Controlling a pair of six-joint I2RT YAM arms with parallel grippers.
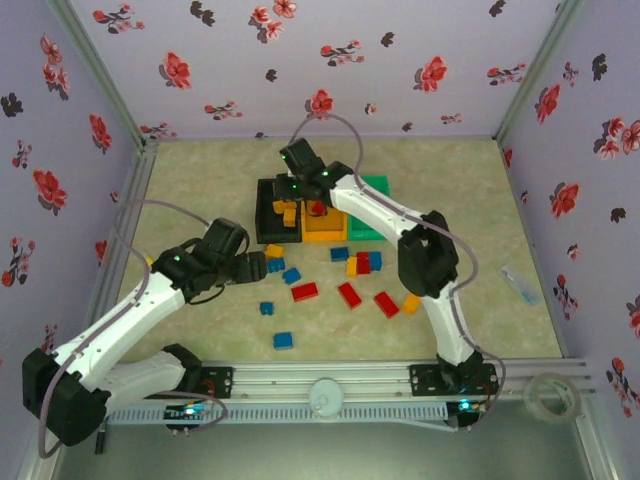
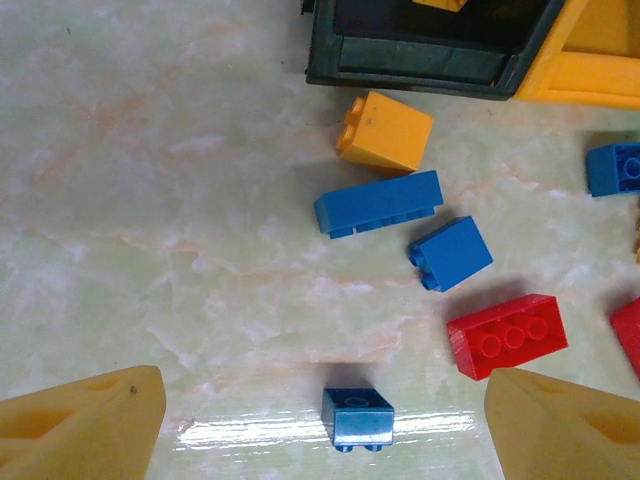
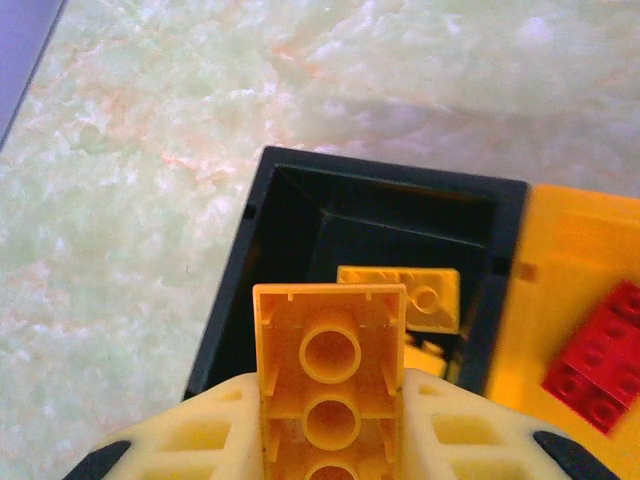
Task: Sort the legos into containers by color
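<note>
My right gripper [image 3: 332, 425] is opening to release an orange-yellow lego [image 3: 330, 345], its hollow underside showing, over the near rim of the black container [image 3: 262, 250]. Another orange-yellow lego [image 3: 420, 296] lies inside that bin. A red lego [image 3: 596, 366] lies in the orange container [image 3: 572, 255]. From above, the right gripper [image 1: 297, 186] hangs over the black [image 1: 264, 212] container. My left gripper [image 2: 325, 410] is open above the table, a small blue lego [image 2: 358, 416] between its fingers [image 2: 90, 420], untouched.
Loose legos lie on the marble table in front of the bins: an orange-yellow one [image 2: 384, 132], two blue ones [image 2: 378, 203] [image 2: 451, 253] and a red one [image 2: 507, 336]. More red, blue and orange bricks [image 1: 364, 264] are scattered to the right. Floral walls enclose the table.
</note>
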